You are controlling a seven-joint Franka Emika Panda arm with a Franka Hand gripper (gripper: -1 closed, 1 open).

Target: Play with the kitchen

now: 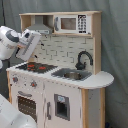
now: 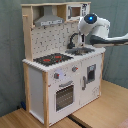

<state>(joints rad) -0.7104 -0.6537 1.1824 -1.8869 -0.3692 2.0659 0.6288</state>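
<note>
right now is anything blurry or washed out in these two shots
In the first exterior view the arm is smeared and overexposed, the kitchen soft but readable; in the second exterior view light is even, the hob clear, only the arm slightly soft.

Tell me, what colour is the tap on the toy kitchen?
The tap is black, clearest in the first exterior view, curving over the grey sink.

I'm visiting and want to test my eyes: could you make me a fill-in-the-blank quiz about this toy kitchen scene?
1. The hob has ___ rings on black.
2. The black tap curves over the grey ___.
3. The microwave sits on the top shelf beside the ___.
4. Below the hob, under the knobs, is the ___ door.

Missing words: red; sink; hood; oven
</note>
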